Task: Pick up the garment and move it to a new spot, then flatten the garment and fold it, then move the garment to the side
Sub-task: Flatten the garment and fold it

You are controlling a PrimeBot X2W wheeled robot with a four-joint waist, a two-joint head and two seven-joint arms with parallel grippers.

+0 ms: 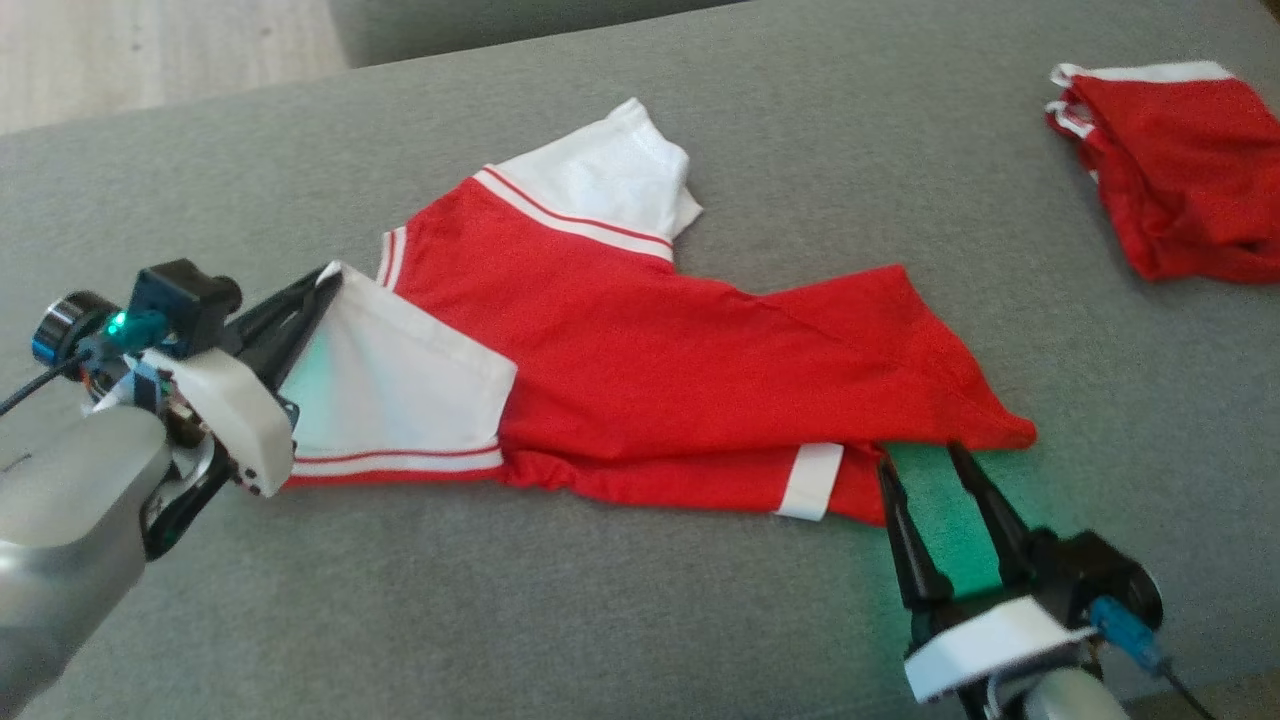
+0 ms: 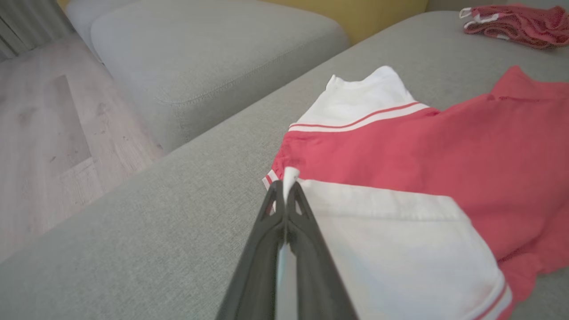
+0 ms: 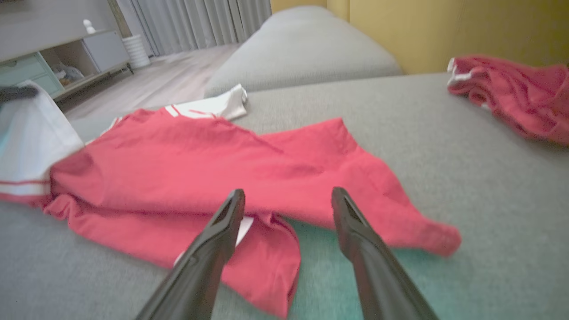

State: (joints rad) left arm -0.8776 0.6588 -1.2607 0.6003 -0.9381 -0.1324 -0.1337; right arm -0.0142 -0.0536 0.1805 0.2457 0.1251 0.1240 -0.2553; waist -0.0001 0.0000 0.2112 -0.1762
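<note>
On the grey sofa (image 1: 600,620), left gripper (image 1: 328,276) pinches the garment (image 1: 650,350); right gripper (image 1: 922,460) hovers, jaws wide

The left pincer (image 2: 284,186) hides the pinched corner of the garment (image 2: 400,155), and a second red piece (image 1: 1180,170) is cut off rightward.

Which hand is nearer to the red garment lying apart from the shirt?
Right. The right hand, open by the shirt, is on the side of the red garment; the left hand, shut on the white sleeve, is across the shirt from it.

Left jaws apparently pinch garment (image 1: 650,340).
</note>
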